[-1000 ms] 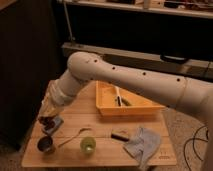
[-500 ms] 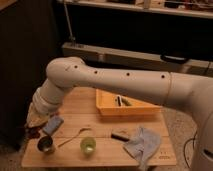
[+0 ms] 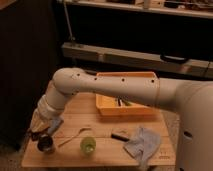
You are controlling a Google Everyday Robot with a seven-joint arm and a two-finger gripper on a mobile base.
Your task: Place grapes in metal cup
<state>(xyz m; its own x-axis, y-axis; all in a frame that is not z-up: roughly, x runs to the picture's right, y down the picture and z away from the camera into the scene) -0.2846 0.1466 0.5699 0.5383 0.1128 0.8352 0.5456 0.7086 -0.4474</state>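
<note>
My gripper (image 3: 39,131) hangs at the front left of the wooden table (image 3: 107,152), at the end of the white arm that reaches in from the right. It is shut on a dark red lump, the grapes (image 3: 35,135). The grapes are just above and to the left of the metal cup (image 3: 46,145), which stands near the table's front left corner. The arm's wrist hides part of the cup's far side.
A translucent green cup (image 3: 88,145) stands right of the metal cup, with a spoon (image 3: 75,136) between them. A yellow tray (image 3: 125,106) sits at the back, and a blue cloth (image 3: 142,143) and a small dark object (image 3: 119,136) at the front right. A blue item (image 3: 55,125) lies behind the gripper.
The arm has swung down and left, carrying the grapes from above the table's left side down to just over the metal cup.
</note>
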